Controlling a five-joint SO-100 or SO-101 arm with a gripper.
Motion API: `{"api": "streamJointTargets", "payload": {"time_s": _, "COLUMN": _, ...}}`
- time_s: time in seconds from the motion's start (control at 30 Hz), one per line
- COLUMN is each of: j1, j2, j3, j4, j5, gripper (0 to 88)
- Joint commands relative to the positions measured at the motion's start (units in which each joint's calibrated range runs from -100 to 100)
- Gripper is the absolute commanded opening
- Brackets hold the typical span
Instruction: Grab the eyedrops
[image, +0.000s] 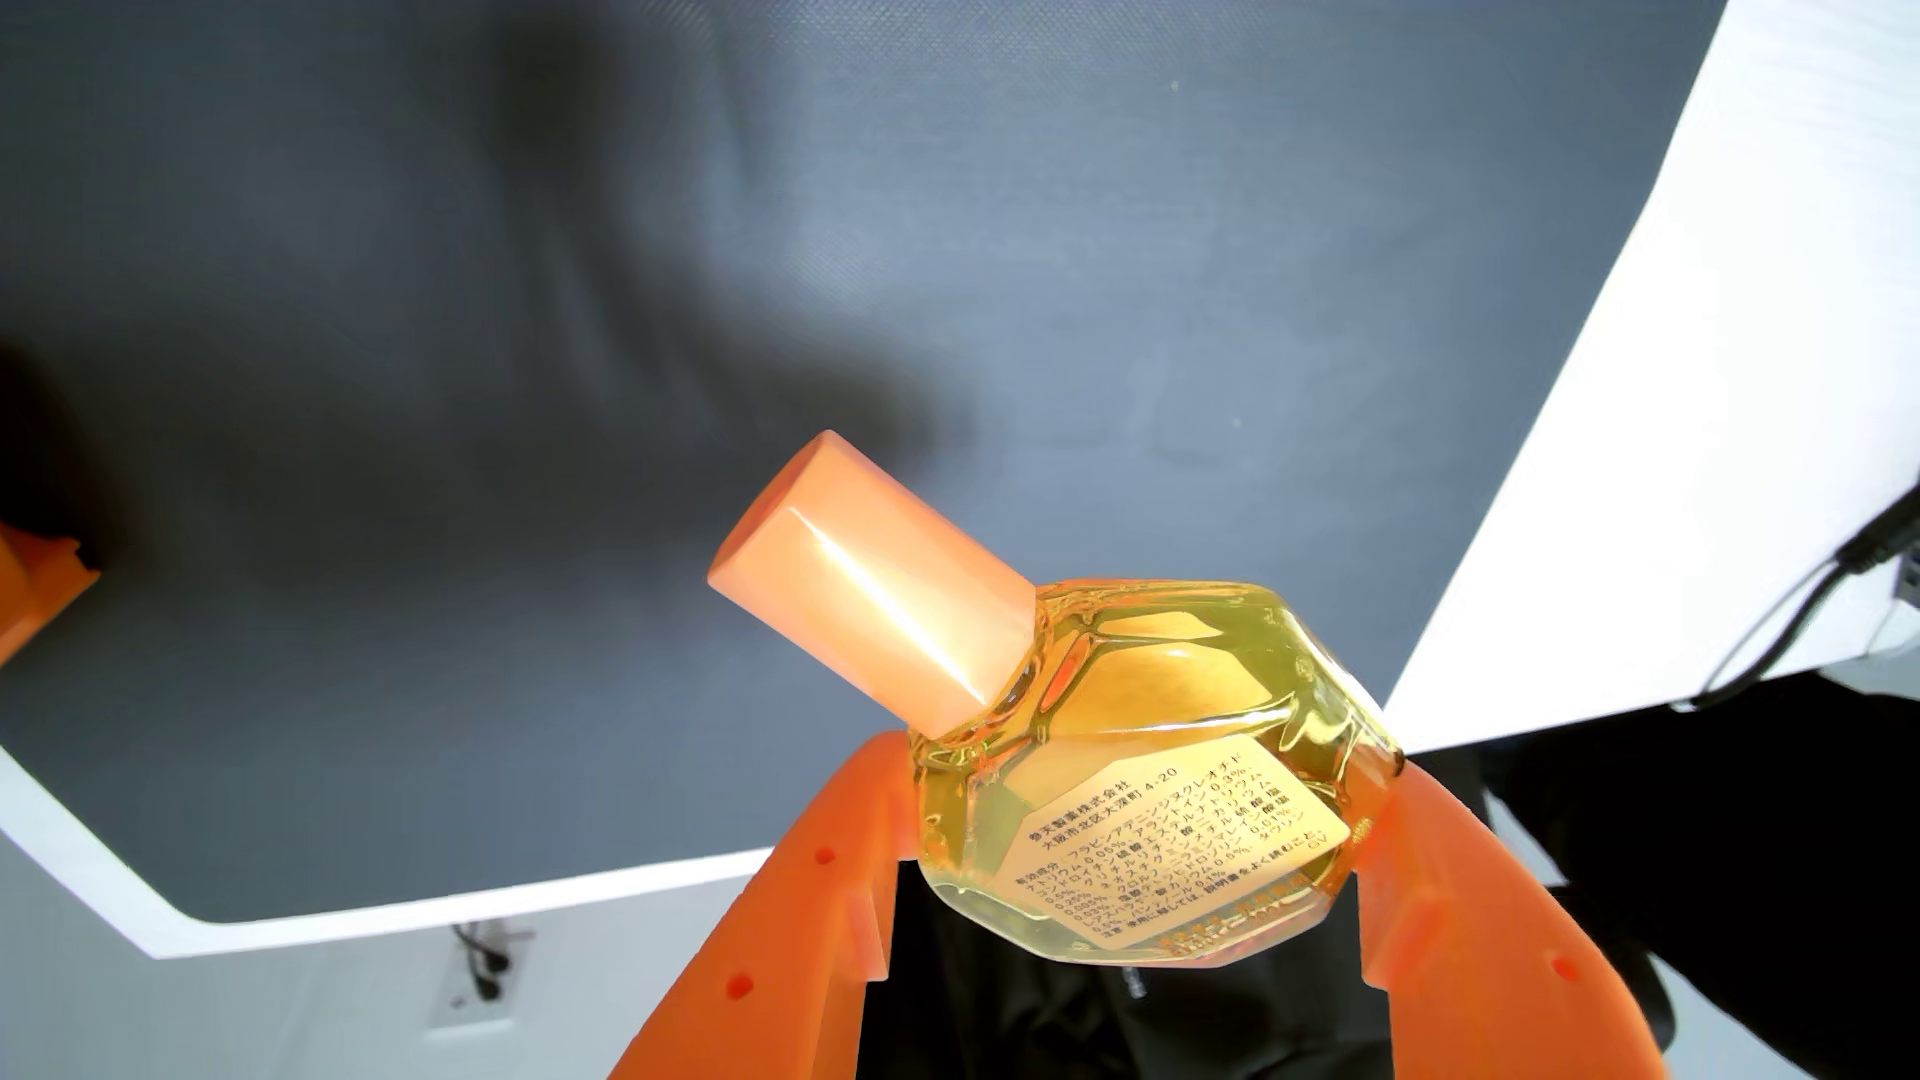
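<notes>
A small clear bottle of yellow eyedrops (1153, 758) with a pale orange cap (873, 582) and a printed label shows at the lower middle of the wrist view. It hangs tilted above the dark mat, cap pointing up-left. My orange gripper (1143, 820) is shut on the bottle's body, one finger (821, 883) pressing its left side and the other finger (1455, 893) its right side.
A dark grey mat (727, 260) covers the white table (1714, 363) below. A black cable (1787, 613) runs along the right edge. An orange part (36, 587) pokes in at the left edge. A wall socket (478, 976) sits beyond the table's edge.
</notes>
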Motion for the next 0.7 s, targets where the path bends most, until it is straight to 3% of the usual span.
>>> {"api": "streamJointTargets", "payload": {"time_s": 0.0, "j1": -0.24, "j2": -3.42, "j3": 0.33, "j4": -0.68, "j5": -0.21, "gripper": 0.6}}
{"api": "streamJointTargets", "payload": {"time_s": 0.67, "j1": -0.66, "j2": -1.04, "j3": -5.43, "j4": 3.13, "j5": -1.94, "gripper": 0.6}}
